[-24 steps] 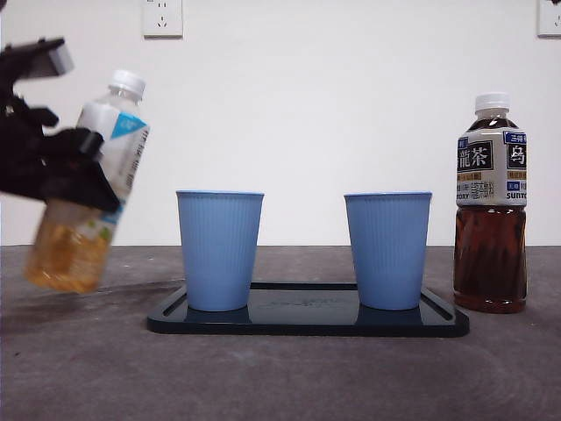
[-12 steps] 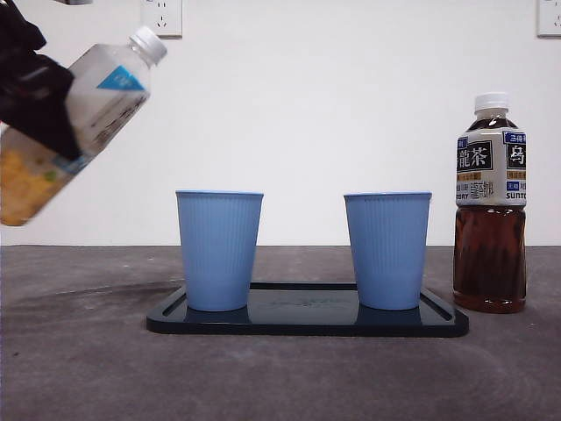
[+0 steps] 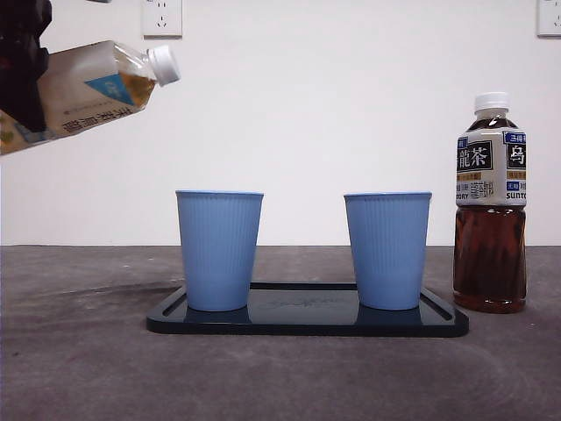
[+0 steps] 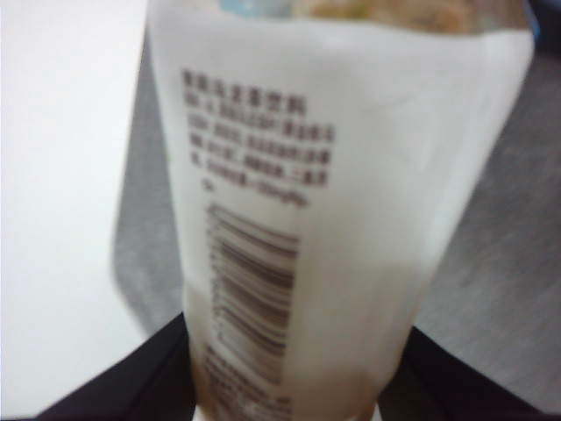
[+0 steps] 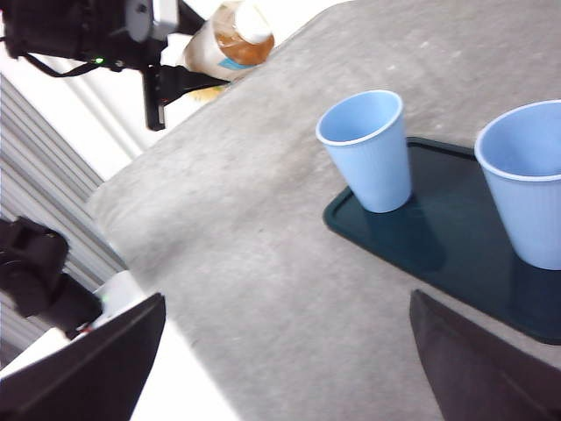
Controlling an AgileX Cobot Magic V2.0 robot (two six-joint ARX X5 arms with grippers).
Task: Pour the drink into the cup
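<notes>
Drink bottle point(image 3: 83, 88), white cap on, hangs tilted nearly level at the upper left of the front frame, clamped in the left claw point(image 3: 22, 66). Below and to its right, two blue cups point(image 3: 219, 250) point(image 3: 387, 250) stand on a dark tray point(image 3: 307, 320) on the surface. A tea bottle point(image 3: 491, 206) stands at right. The right claw point(image 5: 280, 368) is spread wide, empty.

left gripper point(image 3: 22, 61): matte black, blocky; only a dark mass at the front view's top left corner.
left arm point(image 5: 83, 31): black housing, a pale grey square panel, a thin black cable, one small green light.
right gripper point(image 5: 289, 360): two broad, flat black jaws, plain, no markings.
</notes>
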